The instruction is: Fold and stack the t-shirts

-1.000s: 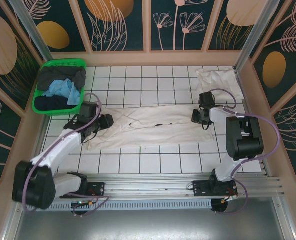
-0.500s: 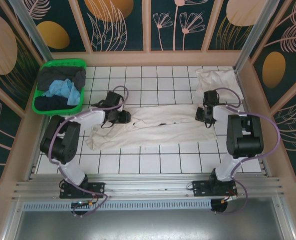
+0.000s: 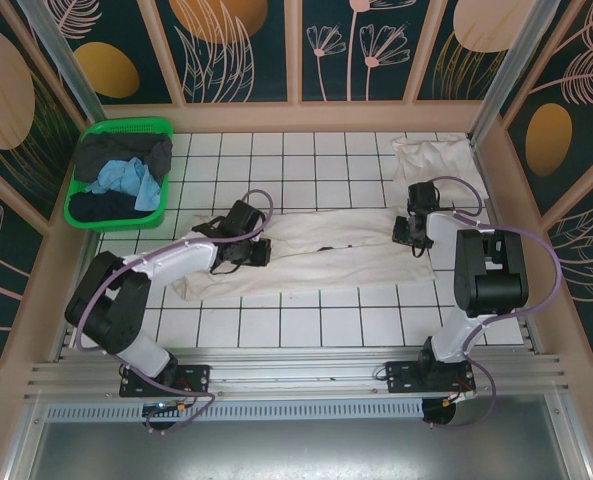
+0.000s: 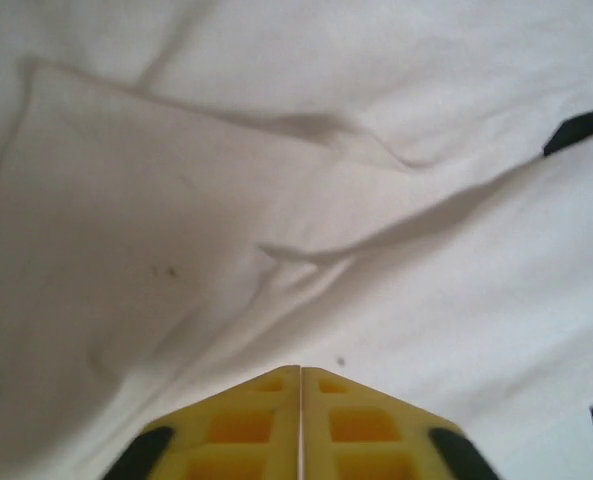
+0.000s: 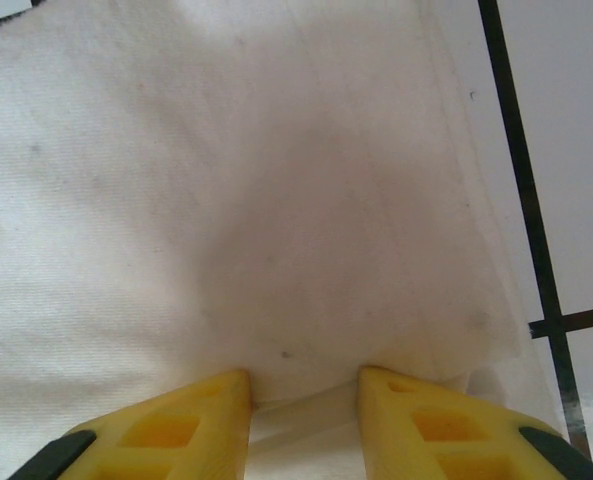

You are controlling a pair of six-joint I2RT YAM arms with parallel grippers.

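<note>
Closest to me, the left arm [image 3: 166, 262] reaches out across the white tiled worktop [image 3: 306, 325] to the left part of the stretched t-shirt [image 3: 326, 255], which lies as a long band across the middle of the tiles. On the wrist camera my left fingers [image 4: 241, 430] are drawn together with only a hairline between them, low over the wrinkled white cloth. I cannot tell whether a pinch of fabric is caught there. I take it this hand is placed to carry the left side over towards the middle.

The right arm [image 3: 486, 270] bends round to the band's right end. My right fingers [image 5: 176, 430] stand narrowly apart with the layered edge of the shirt lying flat beneath them, so I judge they are not holding that end.

Beyond that, in the far right corner, a folded t-shirt [image 3: 431, 158] sits well apart from the band. I read it as the start of the stack.

In the far left corner a green basket [image 3: 128, 124] holds dark garments [image 3: 126, 152] and a light blue cloth [image 3: 126, 180], set aside.
</note>
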